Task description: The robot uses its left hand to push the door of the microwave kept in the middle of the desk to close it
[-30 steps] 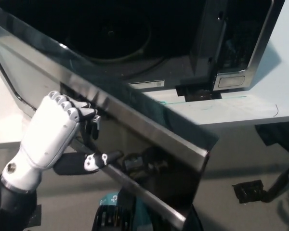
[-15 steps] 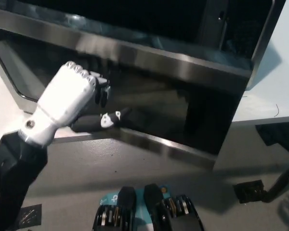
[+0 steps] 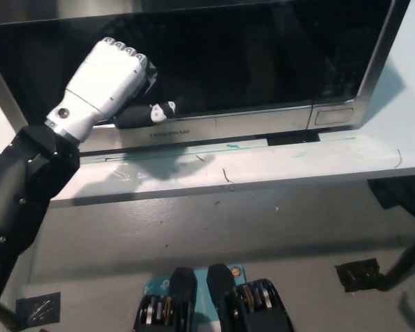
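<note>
Door [image 3: 249, 62] now shut, left hand [image 3: 104, 79] against it

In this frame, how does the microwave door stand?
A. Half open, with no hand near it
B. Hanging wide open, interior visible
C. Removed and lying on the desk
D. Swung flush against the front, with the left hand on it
D. The door lies flat across the microwave front, in line with the lower panel, and the white left hand presses against its left part; the right hand is barely in view at the right edge.
</note>
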You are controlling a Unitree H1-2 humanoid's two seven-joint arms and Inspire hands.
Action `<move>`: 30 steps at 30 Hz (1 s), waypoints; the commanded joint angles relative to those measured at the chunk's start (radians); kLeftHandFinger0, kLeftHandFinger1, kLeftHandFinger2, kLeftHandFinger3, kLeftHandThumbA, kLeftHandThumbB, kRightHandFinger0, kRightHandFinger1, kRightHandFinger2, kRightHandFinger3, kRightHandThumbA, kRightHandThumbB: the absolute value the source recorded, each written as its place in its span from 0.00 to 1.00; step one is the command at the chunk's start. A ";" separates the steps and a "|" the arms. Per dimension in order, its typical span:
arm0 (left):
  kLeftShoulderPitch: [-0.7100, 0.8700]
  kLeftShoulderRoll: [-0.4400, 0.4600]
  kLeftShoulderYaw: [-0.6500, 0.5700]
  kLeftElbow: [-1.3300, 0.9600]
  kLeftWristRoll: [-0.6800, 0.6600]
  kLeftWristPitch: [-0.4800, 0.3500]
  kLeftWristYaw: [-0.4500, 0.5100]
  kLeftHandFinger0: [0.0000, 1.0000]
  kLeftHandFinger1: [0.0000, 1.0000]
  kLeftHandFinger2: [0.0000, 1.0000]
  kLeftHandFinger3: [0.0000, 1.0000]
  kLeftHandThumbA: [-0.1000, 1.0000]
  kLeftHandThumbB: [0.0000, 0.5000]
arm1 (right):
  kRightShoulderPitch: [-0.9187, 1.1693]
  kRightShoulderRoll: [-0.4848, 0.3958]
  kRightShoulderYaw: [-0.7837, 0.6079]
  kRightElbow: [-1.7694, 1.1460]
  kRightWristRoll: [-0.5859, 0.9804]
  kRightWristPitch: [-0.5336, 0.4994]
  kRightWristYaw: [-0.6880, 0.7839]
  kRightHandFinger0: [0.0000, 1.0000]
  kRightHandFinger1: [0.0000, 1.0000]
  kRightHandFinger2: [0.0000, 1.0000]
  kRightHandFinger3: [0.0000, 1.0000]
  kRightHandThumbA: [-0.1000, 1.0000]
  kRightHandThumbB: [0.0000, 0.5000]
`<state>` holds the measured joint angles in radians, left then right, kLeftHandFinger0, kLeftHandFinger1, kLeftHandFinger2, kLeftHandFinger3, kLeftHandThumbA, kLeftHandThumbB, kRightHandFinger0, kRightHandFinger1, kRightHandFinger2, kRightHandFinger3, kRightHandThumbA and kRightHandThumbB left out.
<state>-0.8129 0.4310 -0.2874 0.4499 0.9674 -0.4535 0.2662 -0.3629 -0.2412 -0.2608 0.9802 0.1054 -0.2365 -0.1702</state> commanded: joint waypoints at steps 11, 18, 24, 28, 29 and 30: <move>-0.109 0.053 -0.004 0.035 0.059 0.125 0.077 0.00 0.00 0.00 0.01 0.83 0.00 | 0.010 -0.005 -0.011 -0.028 0.016 -0.007 -0.014 0.89 0.86 0.91 0.92 0.38 0.21; 0.084 0.047 0.066 -0.219 0.045 0.095 0.108 0.00 0.00 0.00 0.00 0.69 0.00 | 0.020 -0.009 0.000 -0.052 0.013 0.007 0.012 0.92 0.89 0.95 0.95 0.41 0.16; 0.231 0.037 0.120 -0.458 0.020 0.092 0.051 0.00 0.00 0.00 0.00 0.75 0.00 | 0.021 -0.008 -0.005 -0.072 0.025 0.030 0.026 0.94 0.93 1.00 1.00 0.45 0.20; 0.340 0.025 0.144 -0.596 -0.019 0.087 0.018 0.00 0.00 0.00 0.00 0.92 0.00 | 0.006 -0.013 -0.006 -0.030 0.025 -0.005 0.025 0.86 0.85 0.93 0.96 0.44 0.20; 0.365 0.021 0.148 -0.622 -0.021 0.085 0.017 0.00 0.00 0.01 0.00 0.91 0.00 | 0.006 -0.016 -0.004 -0.023 0.026 -0.016 0.036 0.87 0.86 0.93 0.97 0.44 0.17; 0.399 0.013 0.153 -0.643 -0.037 0.062 0.039 0.00 0.00 0.02 0.00 0.90 0.00 | 0.013 -0.016 0.001 -0.036 0.020 -0.009 0.036 0.91 0.90 0.97 0.99 0.46 0.18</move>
<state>-0.4531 0.4377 -0.1621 -0.1130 0.9846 -0.3862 0.3063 -0.3350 -0.2344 -0.2602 0.9571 0.1157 -0.2153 -0.1545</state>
